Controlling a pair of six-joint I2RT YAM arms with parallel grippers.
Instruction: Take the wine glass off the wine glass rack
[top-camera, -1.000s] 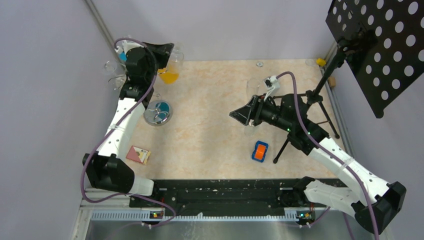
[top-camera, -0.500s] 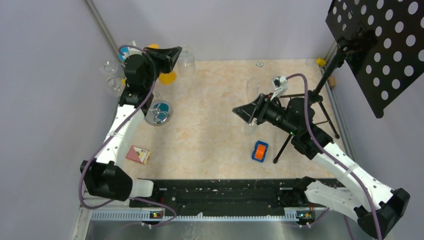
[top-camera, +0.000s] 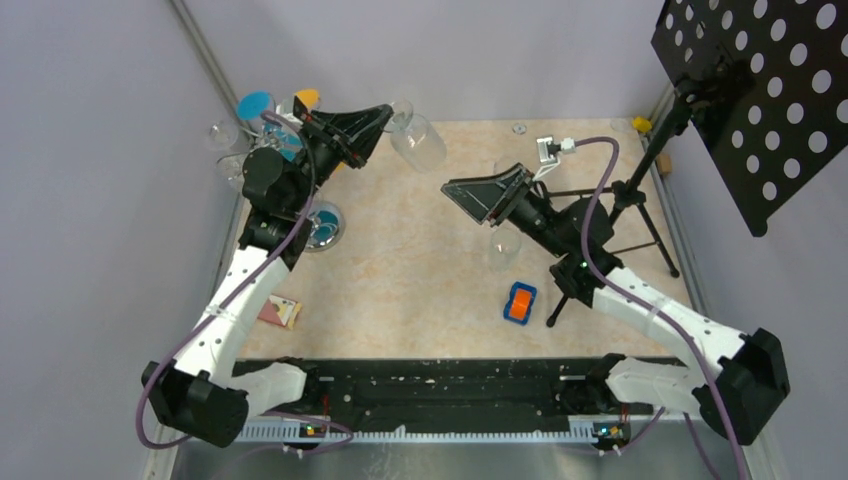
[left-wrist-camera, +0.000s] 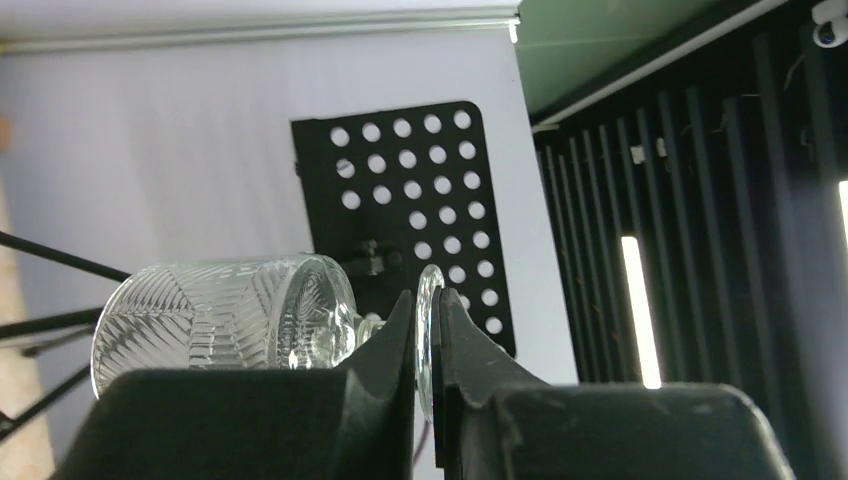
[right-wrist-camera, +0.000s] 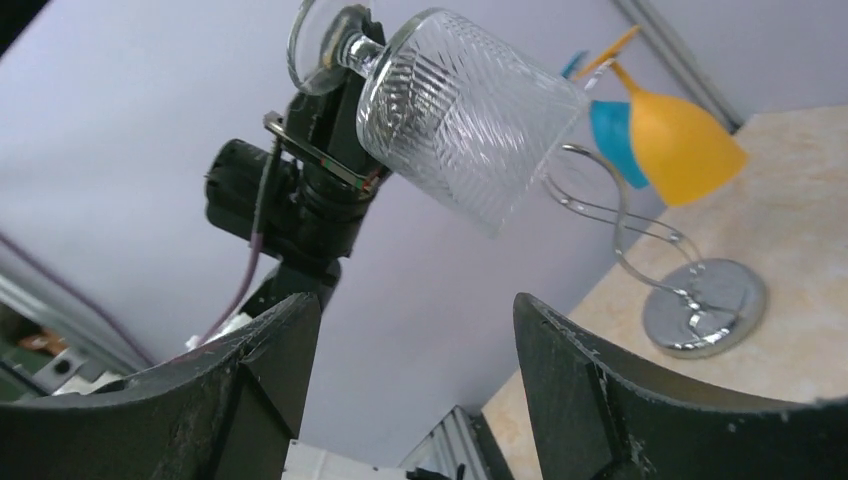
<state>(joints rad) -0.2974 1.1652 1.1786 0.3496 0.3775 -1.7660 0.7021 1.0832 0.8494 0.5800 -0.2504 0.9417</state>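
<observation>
**Lifted: wine glass now clear of wine glass rack**

Since the earlier frame, the left gripper has swung up and toward the table centre, carrying the wine glass with it. Its fingers are clamped on the glass foot. The bowl lies tilted near horizontal in mid-air, apart from the rack. The right gripper has risen and stands spread wide, empty, facing the bowl. An orange glass and a blue glass hang on the rack.

Wine glass right of rack
</observation>
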